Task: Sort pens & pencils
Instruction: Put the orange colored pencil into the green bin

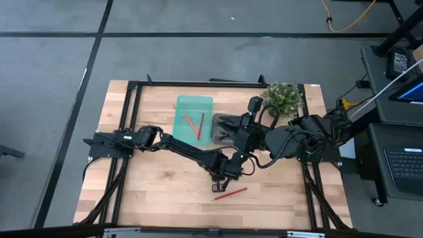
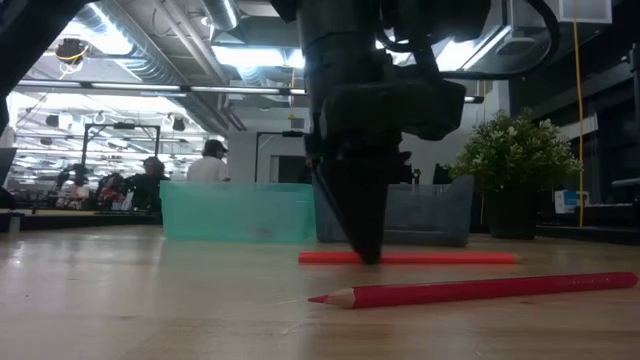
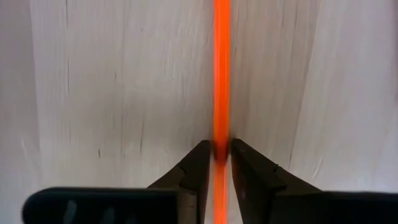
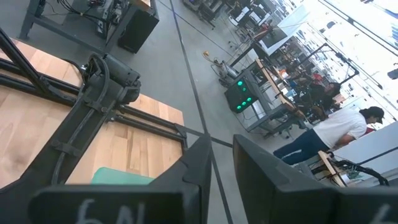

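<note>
Left gripper (image 3: 219, 163) down on an orange pen (image 3: 221, 74) at the middle of the table (image 1: 158, 192).

The orange pen lies flat on the wood, running straight up the left wrist view, with the left gripper's two fingers (image 3: 196, 167) just either side of it, parted only a little and not clearly squeezing it. In the low view it shows behind the dark fingertip, and a red pencil (image 2: 470, 290) lies nearer the camera, lower right of the frame. From above, that pencil sits below centre. One more orange stick and a dark red one lie in the teal tray (image 1: 182, 104), upper centre, with the grey tray (image 1: 219, 119) just right of it. The right gripper (image 4: 221, 163) hangs above the grey tray, fingers slightly apart, holding nothing. A potted plant (image 1: 283, 98) stands upper right.
</note>
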Tool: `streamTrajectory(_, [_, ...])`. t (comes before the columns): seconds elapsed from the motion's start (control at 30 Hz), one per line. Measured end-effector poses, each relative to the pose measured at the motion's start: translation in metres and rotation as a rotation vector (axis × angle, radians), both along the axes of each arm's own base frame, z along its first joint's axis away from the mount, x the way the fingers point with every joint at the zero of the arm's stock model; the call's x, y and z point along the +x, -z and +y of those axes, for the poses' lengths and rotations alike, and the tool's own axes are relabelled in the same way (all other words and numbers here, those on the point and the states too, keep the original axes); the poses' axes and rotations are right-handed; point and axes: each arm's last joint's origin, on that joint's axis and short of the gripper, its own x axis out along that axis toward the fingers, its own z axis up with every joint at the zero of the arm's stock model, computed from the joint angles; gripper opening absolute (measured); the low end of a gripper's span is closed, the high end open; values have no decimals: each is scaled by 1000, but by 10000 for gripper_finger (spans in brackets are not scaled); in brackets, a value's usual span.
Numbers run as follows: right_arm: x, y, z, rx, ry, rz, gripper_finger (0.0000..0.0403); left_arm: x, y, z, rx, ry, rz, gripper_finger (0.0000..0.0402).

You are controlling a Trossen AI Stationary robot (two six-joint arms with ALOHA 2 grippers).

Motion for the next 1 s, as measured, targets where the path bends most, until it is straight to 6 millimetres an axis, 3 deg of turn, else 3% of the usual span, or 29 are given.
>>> streamTrajectory(0.83, [1,-2,0,5,-1,-16,69,-2,13,5,-37,-36,89,53])
streamTrajectory(1.0, [1,-2,0,5,-1,-19,69,-3,13,6,-46,-38,110,32])
